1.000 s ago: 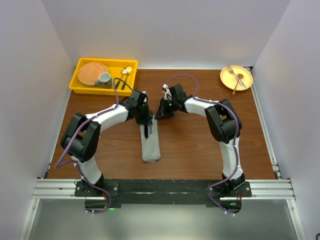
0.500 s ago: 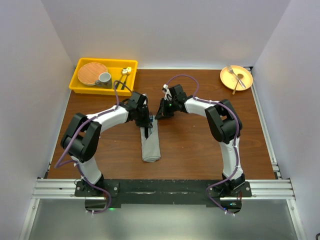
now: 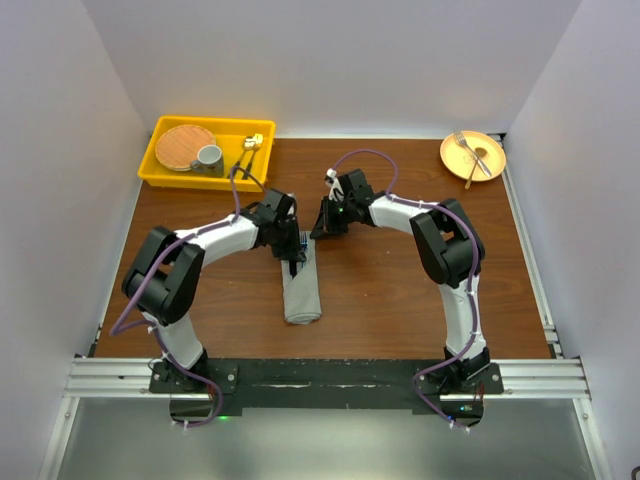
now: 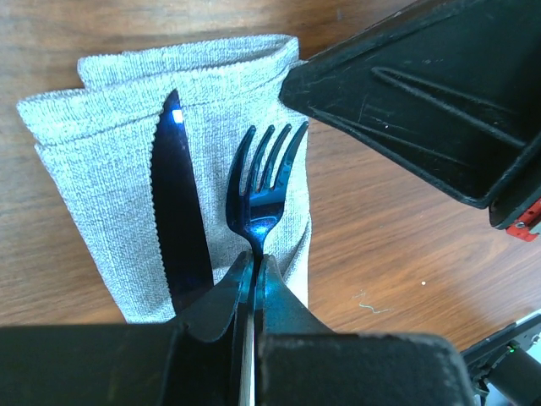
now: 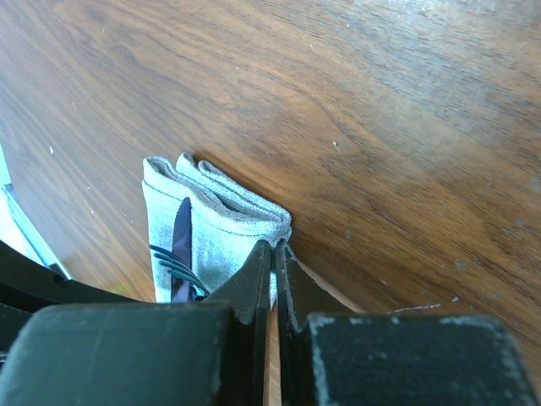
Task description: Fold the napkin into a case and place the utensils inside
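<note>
Top external view: the grey napkin (image 3: 301,295) lies folded into a narrow oblong near the middle of the brown desk (image 3: 400,300), its length running away from the arm bases. Both arms bend inward over its far end. The left tool (image 3: 293,256) is above the cloth, and the right tool (image 3: 322,226) is just beside the far right corner.

In the left wrist view, the left tool's fingers are pressed together on the neck of the blue fork (image 4: 260,199). Its tines lie over the cloth and point toward the folded far edge. The blue knife (image 4: 179,224) lies flat on the napkin just left of the fork, with its tip the same way.

In the right wrist view, the right tool's fingers are closed tight at the napkin's corner. They seem to nip the cloth's edge, though the contact is mostly hidden.

A yellow bin (image 3: 230,125) at the far left holds a grey cup (image 3: 209,157). An orange plate (image 3: 455,158) at the far right carries a silver fork (image 3: 470,147).
</note>
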